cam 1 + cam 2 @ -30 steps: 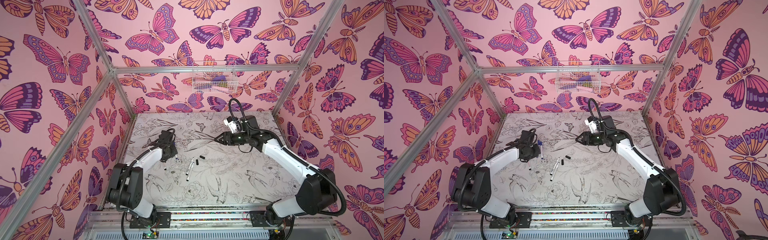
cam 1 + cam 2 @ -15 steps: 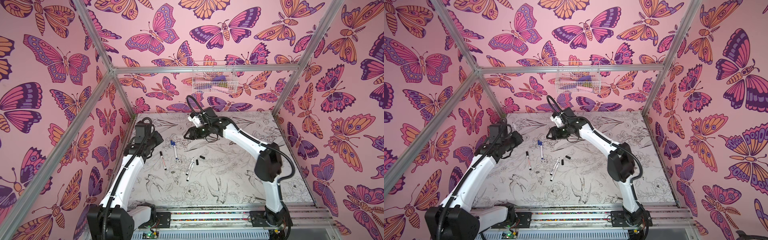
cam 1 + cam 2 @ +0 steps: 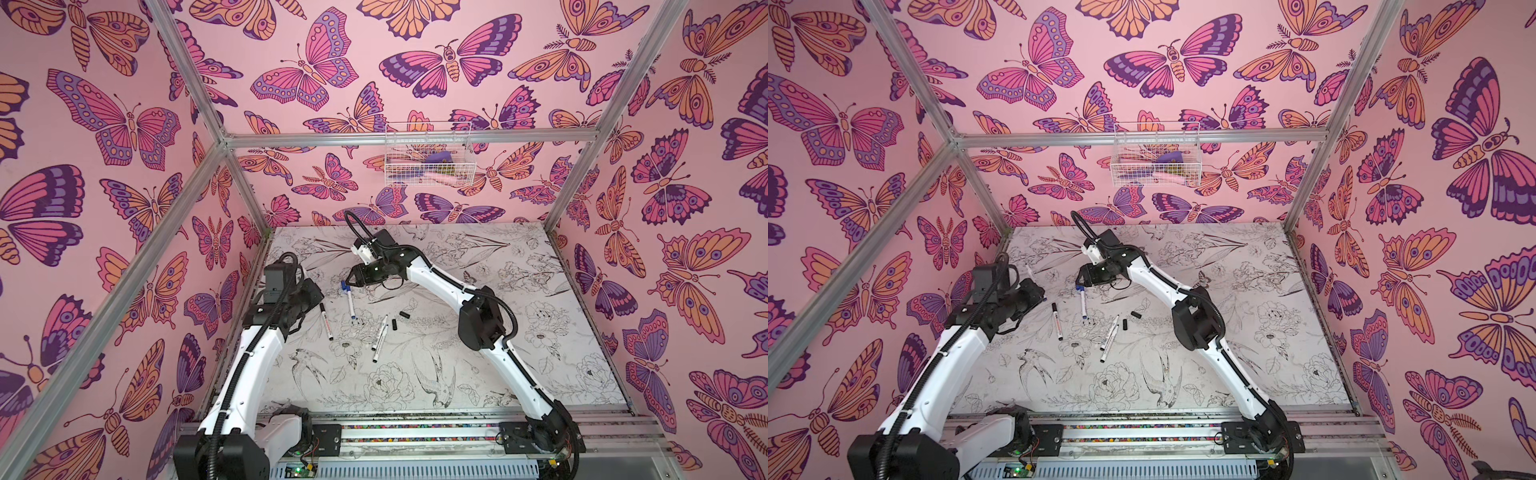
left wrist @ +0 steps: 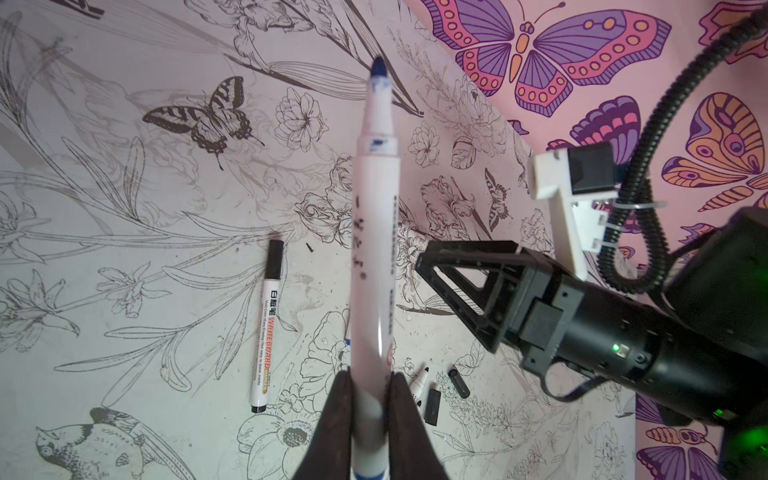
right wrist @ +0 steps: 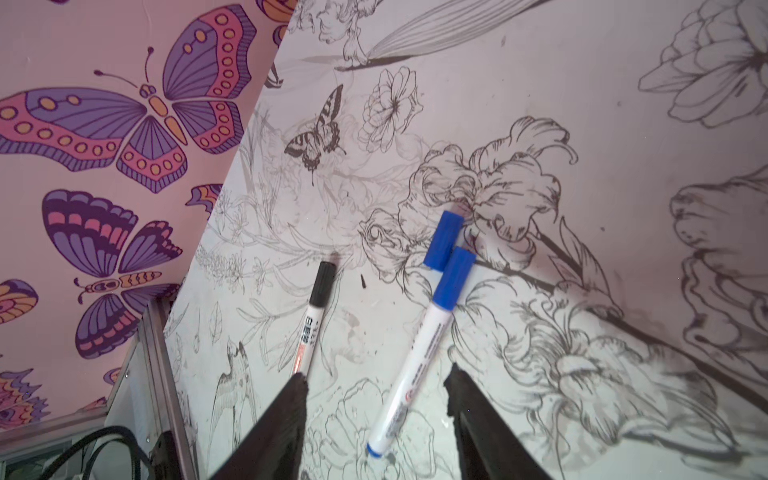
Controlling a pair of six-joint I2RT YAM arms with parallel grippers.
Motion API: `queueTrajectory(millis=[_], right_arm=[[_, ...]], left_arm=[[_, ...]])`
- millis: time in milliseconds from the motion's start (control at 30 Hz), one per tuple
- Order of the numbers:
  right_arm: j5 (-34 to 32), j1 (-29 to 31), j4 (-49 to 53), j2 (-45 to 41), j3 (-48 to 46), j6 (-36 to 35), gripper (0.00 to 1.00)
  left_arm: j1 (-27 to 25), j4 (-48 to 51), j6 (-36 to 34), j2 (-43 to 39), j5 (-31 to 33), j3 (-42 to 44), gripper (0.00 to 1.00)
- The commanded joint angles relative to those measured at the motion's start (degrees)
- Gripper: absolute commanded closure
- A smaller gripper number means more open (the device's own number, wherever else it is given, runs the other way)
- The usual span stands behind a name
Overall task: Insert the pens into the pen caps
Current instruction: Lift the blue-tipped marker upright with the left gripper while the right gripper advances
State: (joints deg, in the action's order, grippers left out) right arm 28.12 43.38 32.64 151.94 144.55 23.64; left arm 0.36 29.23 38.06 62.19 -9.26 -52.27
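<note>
While the left tool (image 3: 318, 292) hangs by the counter's (image 3: 519, 332) left edge, both top views show the right tool (image 3: 352, 281) reaching across the middle, just beside a blue cap (image 3: 344, 285); the right arm is nearer.

From the left wrist, the jaws are clamped on a bare-tipped blue pen (image 4: 374, 249), tip toward the far side.

From the right wrist, the fingers (image 5: 291, 399) stand wide and empty. The cap lies straight ahead, lengthwise, just beside a capped pen (image 5: 411, 361).

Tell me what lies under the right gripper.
In the right wrist view, a blue-capped pen lies on the table below the open right gripper, a loose blue cap beside its capped end. The table right behind the two fingers is covered.
</note>
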Motion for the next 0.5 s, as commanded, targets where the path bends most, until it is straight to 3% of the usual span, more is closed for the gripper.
queueTrajectory(millis=[0,167,333,467], right_arm=[[-1.0,0.7,-5.5,4.5,6.3,2.4,0.43],[-3.4,1.7,-4.1,6.4,7.5,1.5,0.44],[-4.5,0.4,-9.1,-4.6,-8.5,0.7,0.46],[-3.2,-2.0,-14.0,-16.6,-24.3,1.6,0.47]], left_arm=[[0.3,1.8,2.2,-2.3,-1.9,2.7,1.0],[0.4,1.2,0.4,-3.0,-2.2,5.0,1.0],[2.0,-5.1,-2.0,4.7,-11.4,2.3,1.0],[2.2,-5.4,-5.7,16.0,-10.4,-3.7,1.0]])
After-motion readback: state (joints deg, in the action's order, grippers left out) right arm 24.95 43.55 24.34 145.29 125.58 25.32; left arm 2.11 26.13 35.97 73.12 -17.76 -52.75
